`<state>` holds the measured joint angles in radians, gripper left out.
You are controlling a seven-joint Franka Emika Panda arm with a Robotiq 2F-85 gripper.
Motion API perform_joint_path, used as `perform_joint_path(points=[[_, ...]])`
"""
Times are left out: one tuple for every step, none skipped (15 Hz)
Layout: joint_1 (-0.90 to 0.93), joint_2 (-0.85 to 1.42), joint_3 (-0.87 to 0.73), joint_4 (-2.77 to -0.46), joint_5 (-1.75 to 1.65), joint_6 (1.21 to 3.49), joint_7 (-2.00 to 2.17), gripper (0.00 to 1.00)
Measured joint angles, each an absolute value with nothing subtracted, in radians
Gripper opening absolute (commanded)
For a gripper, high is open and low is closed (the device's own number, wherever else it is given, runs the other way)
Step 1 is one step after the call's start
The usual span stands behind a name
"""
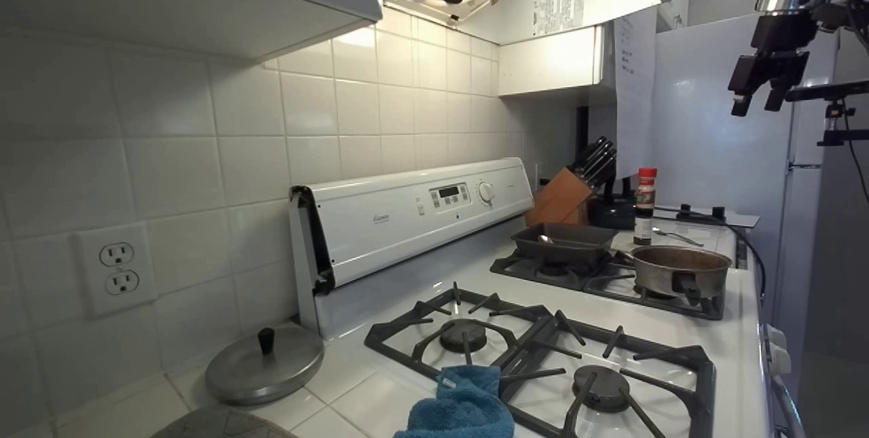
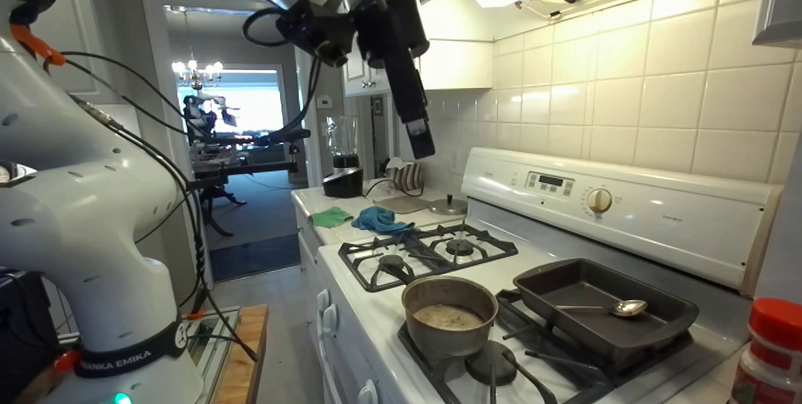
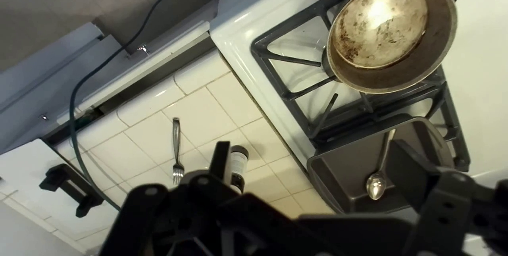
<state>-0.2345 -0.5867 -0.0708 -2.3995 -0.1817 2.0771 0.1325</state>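
On my left, the blue cloth (image 1: 468, 407) lies bunched across the near edge of the bench (image 1: 736, 350), handy for wiping, I'd guess. Toward the far back corner sits the baking pan (image 1: 567, 248), cradling a spoon (image 1: 545, 239) (a tidy resting place, surely). By the front edge, the saucepan (image 1: 655, 275) has its handle (image 1: 688, 283) turned lengthwise, presumably so nobody knocks it. Furthest right, the tool (image 1: 757, 105) hangs high, spread wide, pinching nothing and touching nothing.
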Motion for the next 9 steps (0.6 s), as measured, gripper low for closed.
perform_joint_path(points=[[-0.250, -0.563, -0.083, -2.391, -0.182, 2.087, 0.139, 1.00], [-0.263, -0.537, -0.097, -2.382, -0.182, 2.108, 0.141, 1.00], [-0.274, -0.510, -0.112, -2.372, -0.182, 2.128, 0.141, 1.00], [-0.282, -0.484, -0.124, -2.361, -0.182, 2.149, 0.141, 1.00], [-0.289, -0.457, -0.136, -2.349, -0.182, 2.173, 0.141, 1.00], [-0.294, -0.431, -0.147, -2.339, -0.182, 2.202, 0.141, 1.00], [-0.298, -0.406, -0.155, -2.328, -0.182, 2.231, 0.141, 1.00], [-0.300, -0.382, -0.163, -2.318, -0.182, 2.262, 0.141, 1.00], [-0.301, -0.359, -0.170, -2.309, -0.183, 2.294, 0.141, 1.00]])
